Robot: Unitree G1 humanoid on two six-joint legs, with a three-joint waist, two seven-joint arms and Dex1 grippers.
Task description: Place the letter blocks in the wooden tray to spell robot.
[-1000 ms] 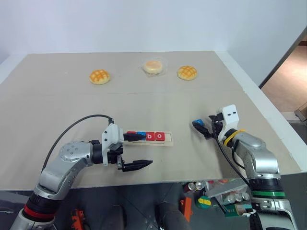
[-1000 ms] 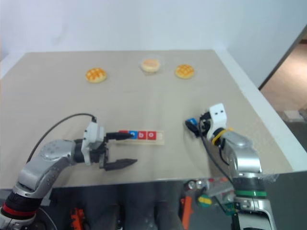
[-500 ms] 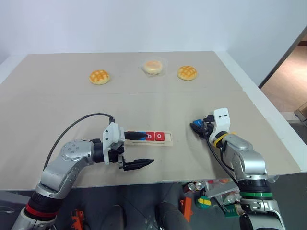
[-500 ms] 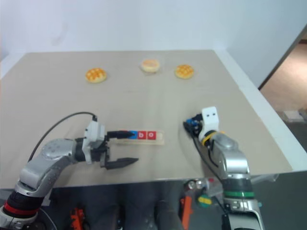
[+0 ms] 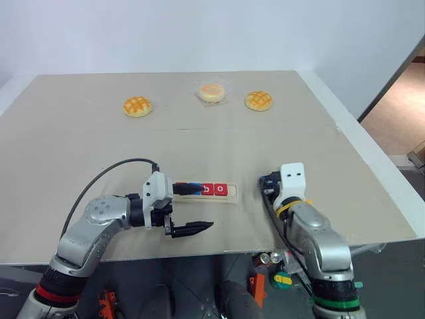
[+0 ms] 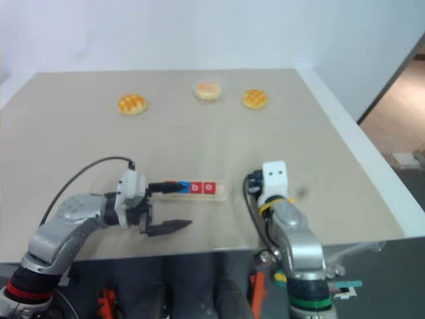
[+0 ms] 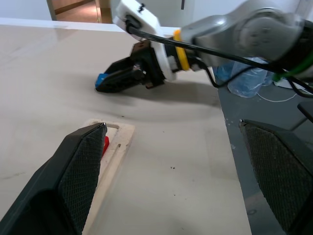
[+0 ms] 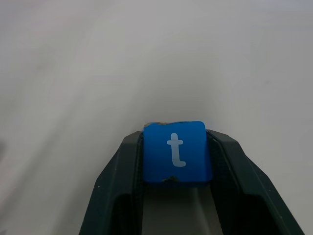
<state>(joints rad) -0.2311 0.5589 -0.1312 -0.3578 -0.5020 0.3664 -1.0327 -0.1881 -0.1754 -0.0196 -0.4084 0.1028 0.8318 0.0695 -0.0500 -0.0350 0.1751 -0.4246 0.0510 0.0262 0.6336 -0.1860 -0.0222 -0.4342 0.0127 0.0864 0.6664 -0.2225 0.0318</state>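
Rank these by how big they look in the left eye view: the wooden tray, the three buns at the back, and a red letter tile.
1. Wooden tray, clearly the longest.
2. The three buns: alike in size, so unranked among themselves; they sit farther from the camera.
3. Red tile, smallest.

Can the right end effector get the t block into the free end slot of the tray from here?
Probably yes. The right end effector grips the t block, and bare table lies between it and the wooden tray end.
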